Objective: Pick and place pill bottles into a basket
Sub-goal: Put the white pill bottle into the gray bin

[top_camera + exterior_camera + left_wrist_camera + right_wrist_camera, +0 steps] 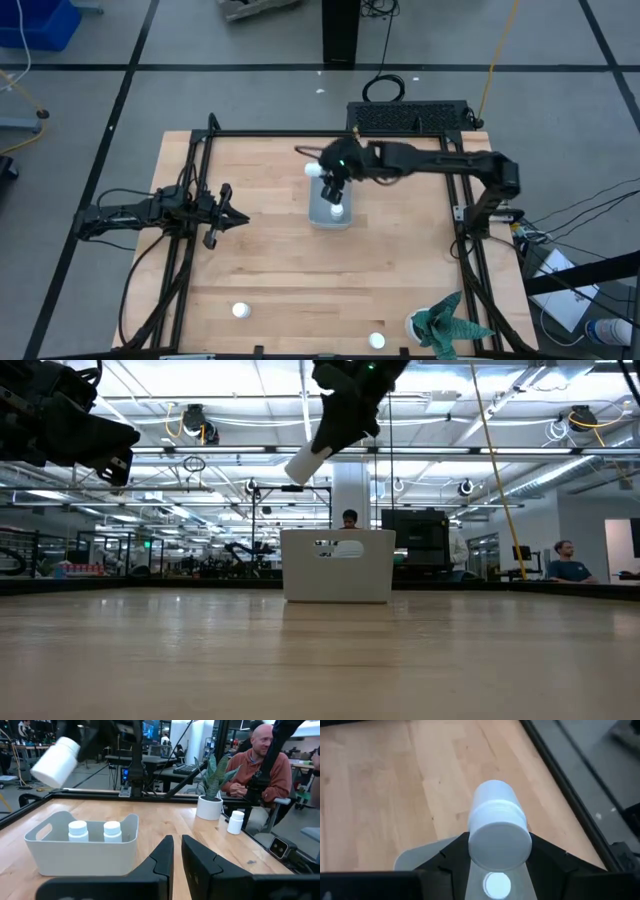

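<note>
While clamped in right jaws (497, 851), bottle (497, 822), above basket (329, 214)

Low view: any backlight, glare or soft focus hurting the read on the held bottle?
Low view: bright ceiling lights behind leave the right gripper a dark silhouette, though the held pill bottle reads clearly; the near tabletop is soft. Right wrist view: the bottle sits mid-frame, cap slightly blurred. Left wrist view: the left gripper looks soft up close, while the basket stays sharp.

Open-plan robotics lab: exposed ceiling ducts (200, 422), rows of workbenches with monitors (412, 540) (people seated behind), wooden table (280, 260) in black frame.
</note>
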Robot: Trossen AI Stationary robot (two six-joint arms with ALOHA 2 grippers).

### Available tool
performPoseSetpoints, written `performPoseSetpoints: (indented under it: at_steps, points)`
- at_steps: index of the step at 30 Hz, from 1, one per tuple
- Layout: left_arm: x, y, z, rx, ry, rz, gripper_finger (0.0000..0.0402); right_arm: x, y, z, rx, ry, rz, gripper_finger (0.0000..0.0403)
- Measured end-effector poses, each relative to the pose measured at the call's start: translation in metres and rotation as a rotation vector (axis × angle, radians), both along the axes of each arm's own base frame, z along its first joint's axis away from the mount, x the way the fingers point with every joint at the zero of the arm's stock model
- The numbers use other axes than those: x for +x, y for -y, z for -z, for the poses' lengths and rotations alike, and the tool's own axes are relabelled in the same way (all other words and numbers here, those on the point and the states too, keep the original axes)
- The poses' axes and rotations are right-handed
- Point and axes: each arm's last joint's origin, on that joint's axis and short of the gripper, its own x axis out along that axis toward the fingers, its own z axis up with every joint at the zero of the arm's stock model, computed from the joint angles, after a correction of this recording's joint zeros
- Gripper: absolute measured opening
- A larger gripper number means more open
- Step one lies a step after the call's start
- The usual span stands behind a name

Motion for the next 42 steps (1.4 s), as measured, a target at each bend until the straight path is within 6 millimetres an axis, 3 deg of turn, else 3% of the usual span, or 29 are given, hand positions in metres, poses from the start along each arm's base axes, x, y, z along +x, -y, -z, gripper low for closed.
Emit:
performPoseSetpoints:
  at_steps: [10, 18, 30, 42]
  points:
    - [0.0, 0.0, 0.0, 0.0, 0.002, 0.0, 0.0042, 0.006, 0.037, -0.023, 0.153, -0.223, -0.018, 0.0156]
    - [0.0, 0.0, 0.0, 0.0, 0.0, -0.001, 0.0042, 0.002, 0.061, -0.012, 0.324, -0.353, 0.018, 0.0154]
    - [0.0, 0.0, 0.0, 0.0, 0.001, -0.001, 0.0042, 0.017, 0.021, -0.003, 0.256, -0.401, -0.183, 0.0156]
    - [0.0, 0.0, 0.0, 0.0, -0.001, -0.001, 0.0042, 0.054, 0.001, 0.065, 0.235, -0.575, -0.291, 0.0158]
